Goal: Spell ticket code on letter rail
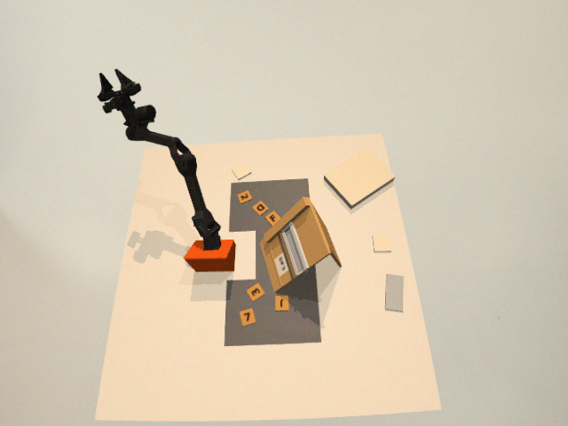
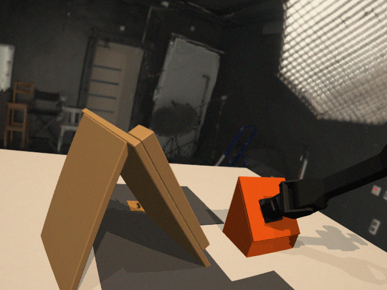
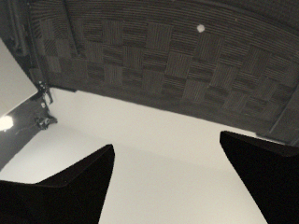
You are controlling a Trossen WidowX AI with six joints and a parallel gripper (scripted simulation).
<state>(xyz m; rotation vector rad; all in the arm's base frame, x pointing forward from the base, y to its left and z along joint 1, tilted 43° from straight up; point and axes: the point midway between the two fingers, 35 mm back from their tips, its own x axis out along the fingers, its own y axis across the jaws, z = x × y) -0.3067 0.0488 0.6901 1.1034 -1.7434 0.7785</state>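
My gripper [image 1: 108,72] [image 3: 167,144] is open and empty, raised high and far from the tiles. The tilted wooden board [image 1: 320,238] [image 2: 84,174] carries a pale grey rail [image 1: 294,248] with no tile visible in it. A white ticket [image 1: 280,264] is on its lower part; its print is too small to read surely. Orange tiles lie on the dark mat: 2 [image 1: 244,197], D [image 1: 260,208] and F [image 1: 272,216] beyond the board's upper left; E or 3 [image 1: 255,291], J [image 1: 281,303] [image 2: 135,206] and 7 [image 1: 247,317] below it in the top view.
The orange-red base block [image 1: 209,258] [image 2: 271,212] stands left of the board in the top view. A large cream slab [image 1: 359,177] lies at upper right. Small cream pads [image 1: 240,171] [image 1: 382,243] and a grey rectangle [image 1: 394,293] lie around the dark mat [image 1: 293,327].
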